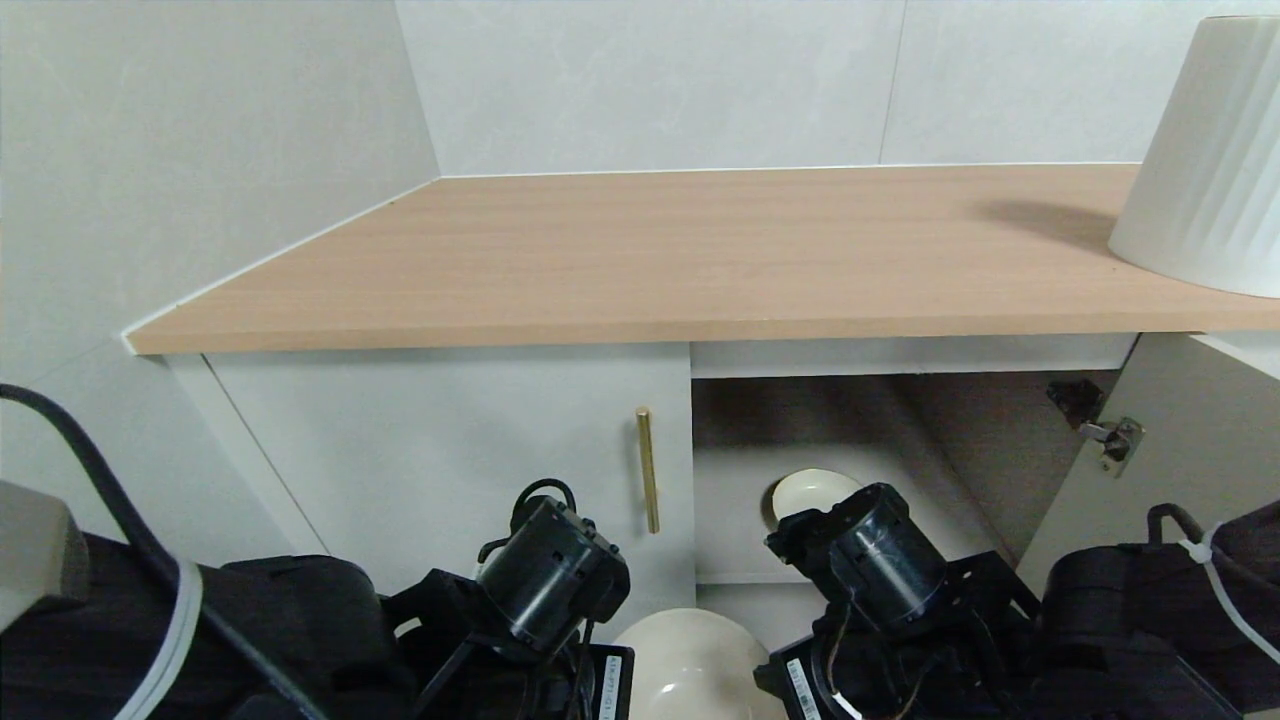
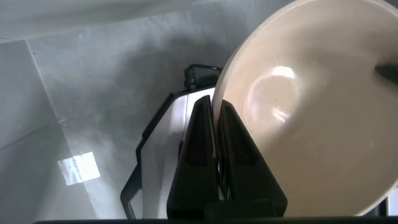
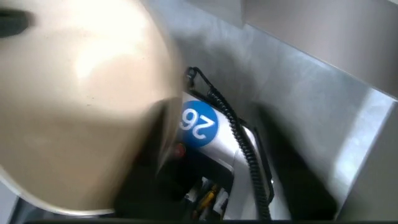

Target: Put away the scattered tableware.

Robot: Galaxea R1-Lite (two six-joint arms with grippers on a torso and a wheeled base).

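Wooden surface (image 1: 700, 260) runs along a tiled wall. A white ribbed lampshade (image 1: 1210, 160) stands at its right end.

Below it, the left cabinet door (image 1: 450, 460) is shut, with a brass bar handle (image 1: 648, 470) upright near its edge. The right door (image 1: 1130, 480) is swung open and its hinge (image 1: 1110, 435) is exposed. In the open compartment a cream dish (image 1: 812, 492) sits on the white floor. It is partly hidden by the right arm (image 1: 870, 560), which stands in front of the opening.

The cream bowl (image 1: 690, 660) is low in front of the cabinet, between the two arms and outside the compartment. The left hand (image 2: 215, 107) is pinched on its rim, one finger inside and one outside. The hollow faces the left wrist camera, and the rim is tilted, not level. It is round, so there is no long axis to note.

From the right wrist, the bowl's inside is close and blurred, and the right hand's state cannot be told. A dark shape (image 2: 388, 71) at the far rim may be part of it.
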